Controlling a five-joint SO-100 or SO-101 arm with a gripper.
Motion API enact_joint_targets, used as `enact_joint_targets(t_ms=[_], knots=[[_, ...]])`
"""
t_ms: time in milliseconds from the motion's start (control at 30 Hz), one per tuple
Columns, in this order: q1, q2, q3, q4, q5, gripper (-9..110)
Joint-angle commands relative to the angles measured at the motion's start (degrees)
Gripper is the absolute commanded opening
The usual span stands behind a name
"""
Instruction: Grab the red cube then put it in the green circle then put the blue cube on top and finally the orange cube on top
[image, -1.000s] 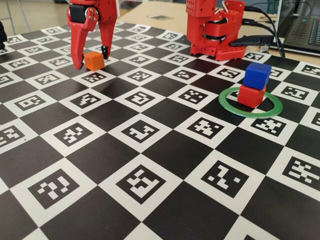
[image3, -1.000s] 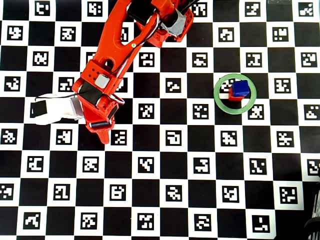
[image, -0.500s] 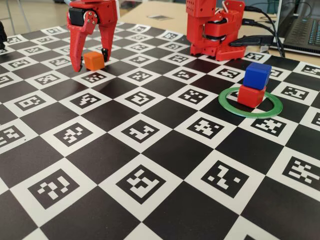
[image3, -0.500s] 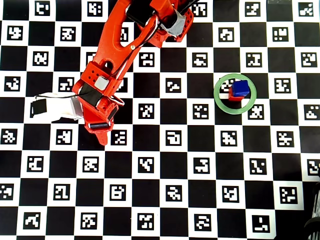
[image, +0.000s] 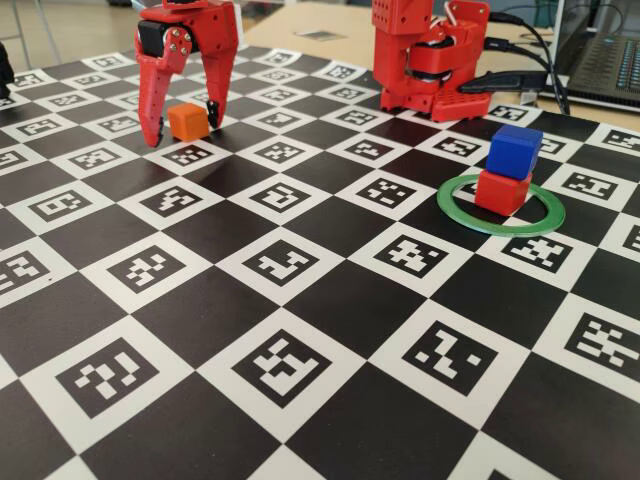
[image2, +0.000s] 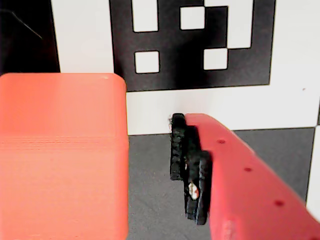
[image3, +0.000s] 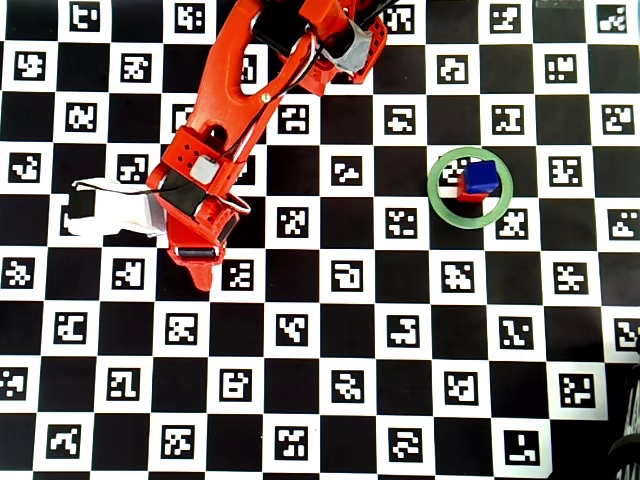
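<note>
The fixed view looks low across the black-and-white marker-printed checkered board (image: 300, 330) toward the arm. The overhead view looks straight down on that board (image3: 400, 350). The wrist view sits very close above it (image2: 210, 105).

A robotics lab or hobby workbench; the worktop (image: 330, 300) is covered by a black-and-white checkerboard of fiducial markers; a red 3D-printed arm base (image: 425, 60) stands on it; cables (image: 530, 45) and a laptop (image: 605, 55) sit behind.

Orange cube (image2: 62, 155) cut off by left and bottom edges in wrist view; hidden under arm (image3: 225, 130) overhead.
</note>
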Motion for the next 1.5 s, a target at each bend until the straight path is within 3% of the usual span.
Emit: enact_joint_targets(t_ms=[0,800,1167,1467], knots=[[-0.7,1.1,-4.0,-0.1,1.3,41],[-1.1,-0.1,-6.2,-0.7,5.9,39],[-1.1,0.6,-5.7,-1.5,6.2,6],[0.1,4.2,-7.3,2.9,5.4,1]])
